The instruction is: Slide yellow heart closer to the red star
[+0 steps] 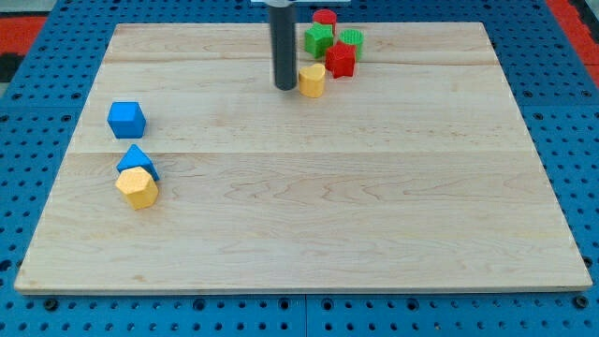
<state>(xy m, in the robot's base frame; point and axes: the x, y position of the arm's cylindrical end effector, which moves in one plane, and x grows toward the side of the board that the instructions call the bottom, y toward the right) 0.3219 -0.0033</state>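
The yellow heart (313,80) lies near the view's top centre of the wooden board. The red star (340,59) sits just to its upper right, nearly touching it. My tip (284,88) rests on the board right at the heart's left side, touching or almost touching it. The dark rod rises straight up out of the view's top.
A green star (319,39), a green cylinder (351,39) and a red cylinder (324,17) cluster above the red star. At the view's left are a blue cube (125,119), a blue triangle (138,160) and a yellow hexagon (138,187). The board edge (299,286) meets blue pegboard.
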